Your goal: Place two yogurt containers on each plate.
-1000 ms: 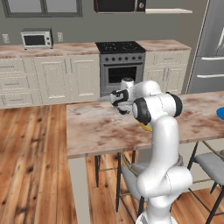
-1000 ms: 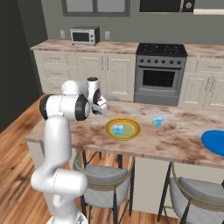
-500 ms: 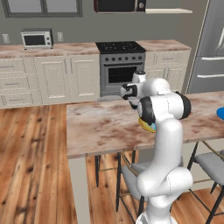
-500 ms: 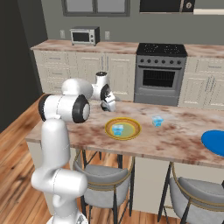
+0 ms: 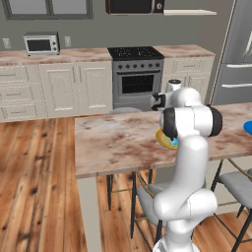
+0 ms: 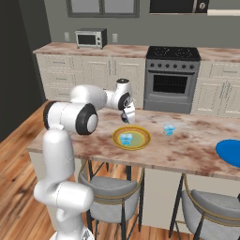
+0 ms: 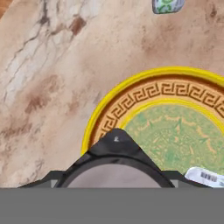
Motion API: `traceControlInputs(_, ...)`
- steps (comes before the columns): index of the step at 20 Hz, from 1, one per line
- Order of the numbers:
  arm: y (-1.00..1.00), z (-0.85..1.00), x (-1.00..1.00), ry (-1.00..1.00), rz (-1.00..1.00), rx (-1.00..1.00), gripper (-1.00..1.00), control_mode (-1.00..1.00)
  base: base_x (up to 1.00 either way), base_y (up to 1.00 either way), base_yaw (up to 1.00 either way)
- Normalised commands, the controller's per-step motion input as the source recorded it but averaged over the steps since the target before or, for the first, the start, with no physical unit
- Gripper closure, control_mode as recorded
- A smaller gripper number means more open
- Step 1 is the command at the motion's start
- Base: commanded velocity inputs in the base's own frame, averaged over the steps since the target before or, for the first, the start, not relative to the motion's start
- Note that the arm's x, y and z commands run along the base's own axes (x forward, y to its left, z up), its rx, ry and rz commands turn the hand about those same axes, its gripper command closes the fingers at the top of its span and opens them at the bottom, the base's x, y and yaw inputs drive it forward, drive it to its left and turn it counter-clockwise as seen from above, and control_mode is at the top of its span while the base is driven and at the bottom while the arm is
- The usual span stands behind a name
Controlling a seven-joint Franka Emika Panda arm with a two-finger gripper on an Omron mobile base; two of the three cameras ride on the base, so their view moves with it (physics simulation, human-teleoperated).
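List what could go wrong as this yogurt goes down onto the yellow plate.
1. The gripper appears to hold the dark yogurt container over the yellow plate's rim. Released here, it could land on the rim, tip and roll onto the counter.
2. A pale-blue yogurt cup already sits on that plate. A descent further in might knock it over.
3. The blue plate lies far along the counter, so later placements may strain the reach.

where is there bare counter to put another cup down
Bare counter lies between the yellow plate and the blue plate, nearer than the loose cup. The counter's left end is bare too. The yellow plate is crowded: a cup sits on it, the end effector above its far edge.
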Motion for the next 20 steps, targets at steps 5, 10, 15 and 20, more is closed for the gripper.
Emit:
traceControlInputs(5, -0.55, 0.00, -0.22, 0.00, -0.17, 0.00, 1.00, -1.00, 0.00, 0.00, 0.00)
traceControlInputs(10, -0.43, -0.01, -0.12, 0.04, -0.10, 0.00, 1.00, -1.00, 0.00, 0.00, 0.00)
traceControlInputs(15, -0.42, -0.13, -0.20, 0.01, -0.08, 0.00, 1.00, -1.00, 0.00, 0.00, 0.00)
traceControlInputs(20, -0.29, -0.18, -0.25, 0.00, -0.01, 0.03, 1.00, -1.00, 0.00, 0.00, 0.00)
